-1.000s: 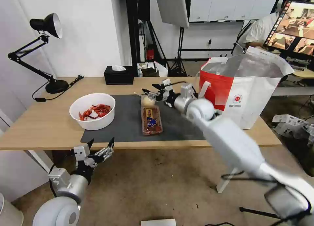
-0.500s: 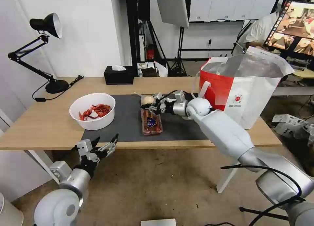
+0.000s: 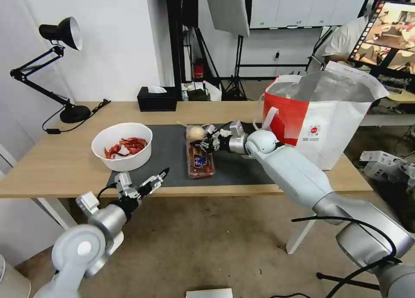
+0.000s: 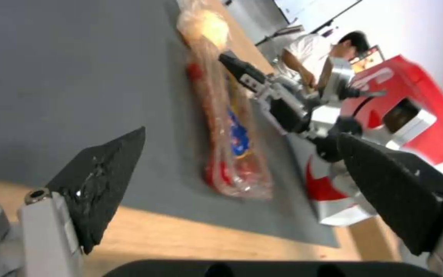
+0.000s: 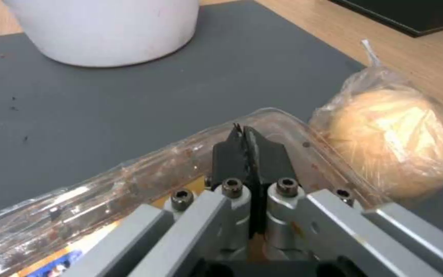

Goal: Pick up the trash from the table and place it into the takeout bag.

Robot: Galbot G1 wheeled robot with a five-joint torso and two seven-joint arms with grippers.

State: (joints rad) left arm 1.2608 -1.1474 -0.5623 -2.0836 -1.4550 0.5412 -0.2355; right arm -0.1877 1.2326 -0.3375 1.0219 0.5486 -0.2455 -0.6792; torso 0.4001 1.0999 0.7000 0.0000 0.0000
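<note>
While I watch from the head camera, the table [image 3: 65, 168] is a long light-wood top with a dark grey mat [image 3: 168, 160] across its middle, and I place everything else against that mat. Off the mat's right end stands the takeout bag [image 3: 322, 121], a boxy red-and-white tote with silver foil lining, white strap handles and a small round red logo whose writing I cannot read. On the mat's left edge sits the white bowl [image 3: 122, 146] holding red crayfish shells. At the mat's centre lies the clear hinged tray [image 3: 200, 160], long and narrow, smeared with food scraps, with red tomatoes at its near end and a blue and yellow label I cannot make out. Touching the tray's far end is the clear bag [image 3: 195, 133] knotted around a beige ball. My right gripper [image 3: 204, 143] reaches over the mat to the tray's far end, and in its wrist camera the black fingers are pressed together, clamped on the tray's clear rim [image 5: 262, 115] just beside the bagged ball [image 5: 396, 134]. My left gripper [image 3: 149, 185] hangs at the mat's near edge, its fingers [image 4: 104, 181] spread wide and holding nothing.
</note>
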